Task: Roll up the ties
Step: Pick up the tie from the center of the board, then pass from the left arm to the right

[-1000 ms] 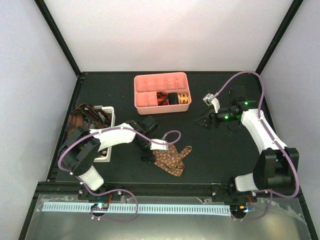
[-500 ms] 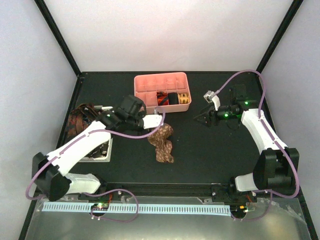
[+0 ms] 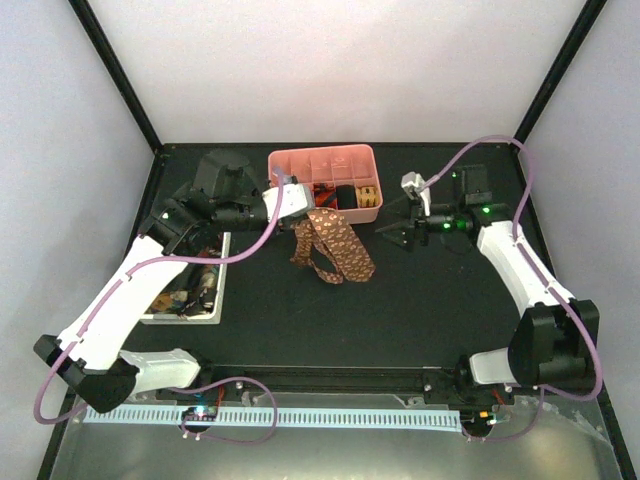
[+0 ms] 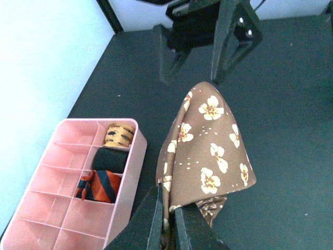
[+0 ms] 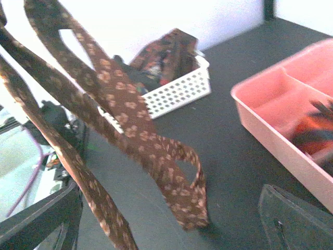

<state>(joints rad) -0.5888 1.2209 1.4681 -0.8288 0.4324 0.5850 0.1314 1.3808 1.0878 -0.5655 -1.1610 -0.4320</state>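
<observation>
My left gripper (image 3: pixel 302 214) is shut on the brown tie (image 3: pixel 335 252), a floral-print one, and holds it up just in front of the pink tray (image 3: pixel 320 163). In the left wrist view the jaws (image 4: pixel 169 219) pinch a fold of the brown tie (image 4: pixel 210 151), which drapes forward. The tie's loose lengths hang down to the mat, looping at the lower end (image 5: pixel 187 198). My right gripper (image 3: pixel 390 237) stands open a little to the tie's right, pointing at it, with nothing between its fingers (image 4: pixel 229 49). Rolled ties sit in the tray: gold (image 4: pixel 118 134), black (image 4: pixel 110 160), red-orange striped (image 4: pixel 98 186).
A white slotted basket (image 3: pixel 212 300) at the left holds more ties (image 5: pixel 166 52). The pink tray's wall (image 5: pixel 270 112) stands close to my right gripper's right. The enclosure's black posts and white walls border the mat.
The left gripper shut on the brown tie and the arm lifted it from the front-centre mat back toward the pink tray. The right gripper shifted slightly left toward it.
</observation>
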